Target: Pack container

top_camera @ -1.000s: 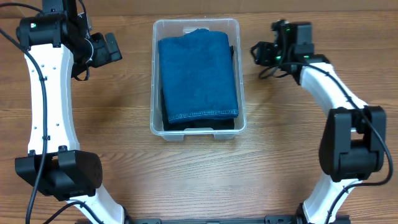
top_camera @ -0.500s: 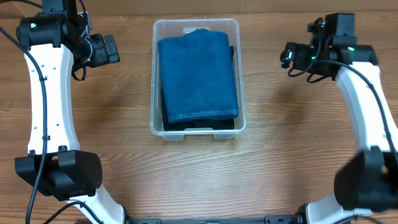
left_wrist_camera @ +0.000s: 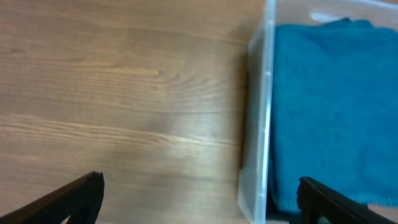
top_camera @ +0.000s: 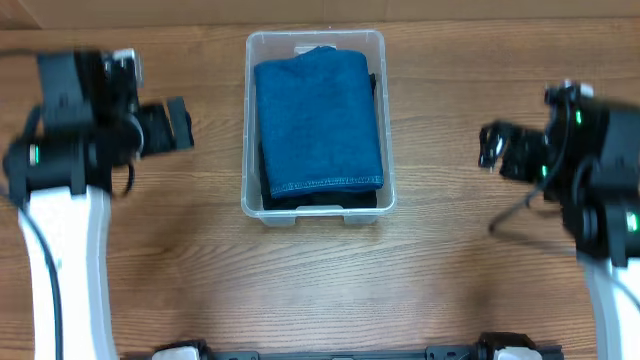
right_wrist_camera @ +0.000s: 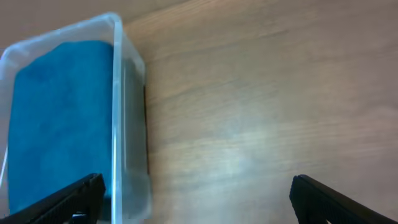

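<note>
The clear plastic container (top_camera: 314, 212) stands at the middle back of the table. A folded blue towel (top_camera: 318, 120) lies in it on top of something dark. My left gripper (top_camera: 180, 124) is open and empty, left of the container. My right gripper (top_camera: 492, 149) is open and empty, right of it. The left wrist view shows the container's wall (left_wrist_camera: 258, 112) and the towel (left_wrist_camera: 329, 106), with the jaws (left_wrist_camera: 200, 198) spread wide. The right wrist view shows the container (right_wrist_camera: 127, 112) and the towel (right_wrist_camera: 59, 118) at left, with the jaws (right_wrist_camera: 196, 196) spread over bare wood.
The wooden table (top_camera: 460, 250) surrounds the container. Both arms are blurred in the overhead view.
Both arms have drawn back toward the front of the table. The right gripper moved further right and up, away from the container. The left gripper moved up a little.
</note>
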Available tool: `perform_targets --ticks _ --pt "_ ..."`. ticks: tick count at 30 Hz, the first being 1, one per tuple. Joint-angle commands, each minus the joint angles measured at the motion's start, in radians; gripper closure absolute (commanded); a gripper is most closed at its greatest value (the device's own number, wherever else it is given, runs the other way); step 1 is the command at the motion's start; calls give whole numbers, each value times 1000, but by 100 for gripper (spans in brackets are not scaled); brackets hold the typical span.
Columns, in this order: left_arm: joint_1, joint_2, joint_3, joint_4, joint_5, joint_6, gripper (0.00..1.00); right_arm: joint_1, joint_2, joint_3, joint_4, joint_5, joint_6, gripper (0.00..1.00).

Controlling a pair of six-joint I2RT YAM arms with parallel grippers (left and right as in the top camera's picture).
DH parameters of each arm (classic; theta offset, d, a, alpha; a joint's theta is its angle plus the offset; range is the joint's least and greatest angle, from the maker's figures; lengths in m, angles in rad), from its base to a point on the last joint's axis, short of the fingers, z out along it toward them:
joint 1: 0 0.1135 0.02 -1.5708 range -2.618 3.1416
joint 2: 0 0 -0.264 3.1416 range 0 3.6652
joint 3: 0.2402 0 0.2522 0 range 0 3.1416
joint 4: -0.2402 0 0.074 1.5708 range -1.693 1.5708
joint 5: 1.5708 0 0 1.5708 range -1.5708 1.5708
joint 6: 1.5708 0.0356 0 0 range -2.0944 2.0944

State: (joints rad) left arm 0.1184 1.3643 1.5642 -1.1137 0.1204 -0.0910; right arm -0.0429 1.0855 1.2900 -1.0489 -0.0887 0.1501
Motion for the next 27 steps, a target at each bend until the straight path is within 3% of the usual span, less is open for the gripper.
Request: perform_targets --ticks 1,5,9,27 --pt "0 -222 -272 108 77 43 0 10 -187 -95 -48 5 12 0" --pt "-1 -404 -498 168 114 27 0 9 -346 -145 -132 7 11 0" --pt "-1 -478 -638 164 90 19 0 9 -444 -158 -218 9 11 0" --pt "-1 -294 -726 143 90 16 0 9 -445 -158 -277 9 11 0"
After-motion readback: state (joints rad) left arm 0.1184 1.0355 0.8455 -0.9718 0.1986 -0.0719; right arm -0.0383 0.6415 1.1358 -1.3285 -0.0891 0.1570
